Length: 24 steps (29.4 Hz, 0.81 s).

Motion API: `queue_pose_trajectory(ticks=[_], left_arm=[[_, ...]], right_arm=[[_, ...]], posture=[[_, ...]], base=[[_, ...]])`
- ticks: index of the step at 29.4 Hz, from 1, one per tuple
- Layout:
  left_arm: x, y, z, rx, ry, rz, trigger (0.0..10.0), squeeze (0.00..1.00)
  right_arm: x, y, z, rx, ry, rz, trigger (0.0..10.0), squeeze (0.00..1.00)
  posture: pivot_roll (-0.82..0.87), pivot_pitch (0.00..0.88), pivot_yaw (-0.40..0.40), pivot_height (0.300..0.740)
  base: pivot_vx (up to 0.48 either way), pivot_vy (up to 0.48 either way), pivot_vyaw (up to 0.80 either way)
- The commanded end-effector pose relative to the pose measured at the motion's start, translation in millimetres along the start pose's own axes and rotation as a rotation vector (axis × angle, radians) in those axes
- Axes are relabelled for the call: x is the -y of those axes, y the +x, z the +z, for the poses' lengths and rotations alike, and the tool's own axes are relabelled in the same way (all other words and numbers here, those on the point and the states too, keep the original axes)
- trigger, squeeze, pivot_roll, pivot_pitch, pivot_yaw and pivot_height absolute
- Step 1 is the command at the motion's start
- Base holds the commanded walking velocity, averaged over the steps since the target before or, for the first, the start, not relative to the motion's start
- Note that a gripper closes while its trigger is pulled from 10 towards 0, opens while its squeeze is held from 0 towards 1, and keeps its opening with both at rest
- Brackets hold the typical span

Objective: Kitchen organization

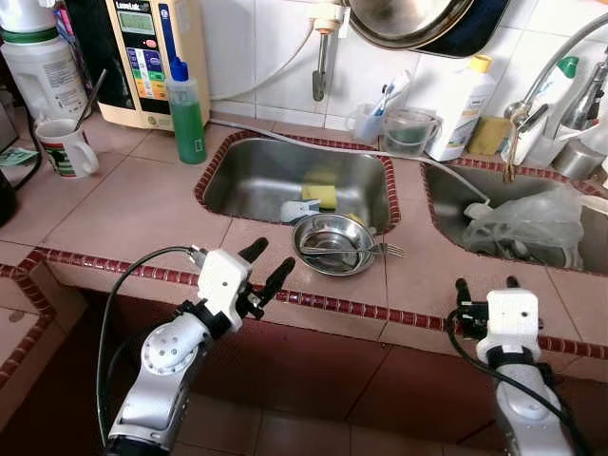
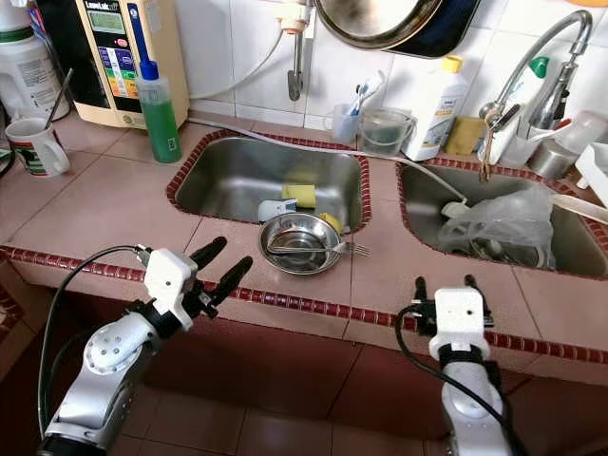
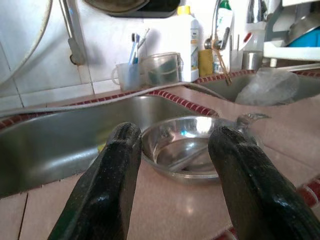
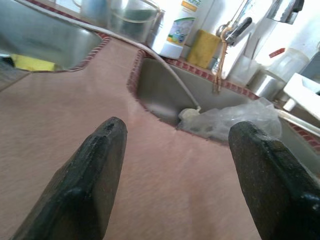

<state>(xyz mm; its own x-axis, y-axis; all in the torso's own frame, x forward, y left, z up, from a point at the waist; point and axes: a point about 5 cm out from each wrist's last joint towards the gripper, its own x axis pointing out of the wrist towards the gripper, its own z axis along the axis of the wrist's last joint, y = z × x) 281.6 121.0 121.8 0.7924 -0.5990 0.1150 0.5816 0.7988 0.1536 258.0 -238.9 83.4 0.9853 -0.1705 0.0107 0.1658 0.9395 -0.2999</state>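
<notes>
With its fingers held apart, the left claw [image 1: 265, 269] is best brought level and square onto the near rim of the steel bowl [image 1: 333, 244] resting on the table [image 1: 133, 204] at the sink's front edge, while the right claw [image 1: 485, 282], likewise spread, is kept clear.

Left pincer [image 3: 172, 180] fingers spread apart, steel bowl [image 3: 192, 147] between them on tiled counter [image 3: 165, 210], sink [image 3: 60, 137] behind
</notes>
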Motion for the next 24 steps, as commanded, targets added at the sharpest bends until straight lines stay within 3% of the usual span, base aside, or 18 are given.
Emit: queue_pose_trajectory(ticks=[1, 5, 11, 13, 24], left_arm=[[0.6, 7.5, 12.9, 0.039, 0.012, -0.01, 10.0, 0.0], [3.6, 12.1, 21.7, 0.062, 0.025, -0.032, 10.0, 0.0], [9.8, 15.3, 22.3, 0.052, 0.032, -0.058, 10.0, 0.0], [18.7, 18.4, 23.6, 0.046, 0.03, -0.087, 10.0, 0.0], [35.5, 23.8, 33.1, 0.045, 0.018, -0.144, 10.0, 0.0]], right_arm=[[6.7, 6.5, 12.0, 0.029, -0.005, -0.004, 10.0, 0.0], [3.0, 14.5, 22.4, 0.031, -0.03, 0.061, 10.0, 0.0], [-4.4, 20.8, 21.3, 0.013, -0.065, 0.136, 10.0, 0.0], [-7.1, 27.5, 16.9, -0.02, -0.087, 0.186, 10.0, 0.0], [-9.0, 48.1, 20.7, -0.062, -0.108, 0.258, 10.0, 0.0]], posture=[[0.04, 0.0, -0.043, 0.74], [0.04, 0.0, -0.043, 0.74], [0.05, 0.0, -0.045, 0.74], [0.05, 0.0, -0.046, 0.74], [0.06, 0.0, -0.052, 0.74]], base=[[0.0, 0.0, 0.0], [0.0, 0.0, 0.0], [0.0, 0.0, 0.0], [0.0, 0.0, 0.0], [0.0, 0.0, 0.0]])
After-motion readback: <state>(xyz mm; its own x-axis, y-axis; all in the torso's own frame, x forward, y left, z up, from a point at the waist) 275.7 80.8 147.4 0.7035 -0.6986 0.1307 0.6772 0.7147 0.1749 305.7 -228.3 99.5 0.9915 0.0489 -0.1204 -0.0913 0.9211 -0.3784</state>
